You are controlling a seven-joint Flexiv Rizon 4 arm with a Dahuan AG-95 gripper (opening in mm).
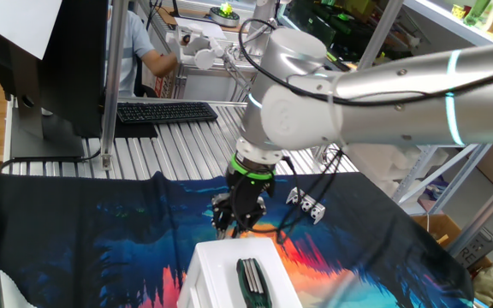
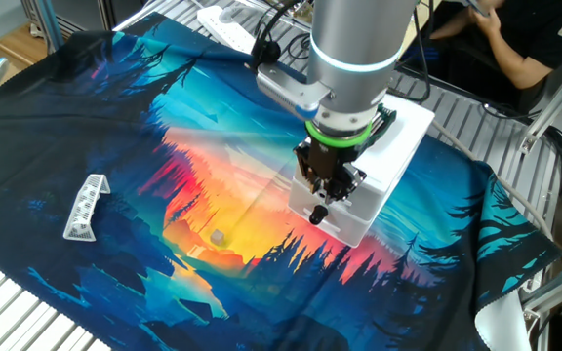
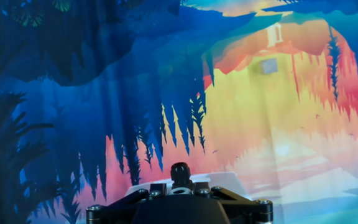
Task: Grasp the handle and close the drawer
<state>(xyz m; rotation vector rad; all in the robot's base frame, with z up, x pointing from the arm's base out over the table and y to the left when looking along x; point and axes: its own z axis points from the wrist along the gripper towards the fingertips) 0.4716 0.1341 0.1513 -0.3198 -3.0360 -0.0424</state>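
The white box unit (image 2: pixel 393 146) stands on the printed cloth, with the drawer pushed in so that its front panel (image 2: pixel 347 226) lies about flush with the box. My gripper (image 2: pixel 318 214) hangs right at the middle of that front panel, fingers drawn close together. The handle is hidden between the fingers. In one fixed view the gripper (image 1: pixel 236 224) is at the far edge of the box (image 1: pixel 212 274). In the hand view the gripper (image 3: pixel 180 177) fills the bottom edge, with a white strip of the drawer (image 3: pixel 229 182) behind it.
A dark green multi-tool (image 1: pixel 251 278) lies on top of the box. A small grey-white perforated block (image 2: pixel 86 207) sits on the cloth away from the box and also shows in one fixed view (image 1: pixel 306 205). A tiny grey cube (image 2: pixel 218 236) lies in front of the drawer. A keyboard (image 1: pixel 165 111) sits behind the cloth.
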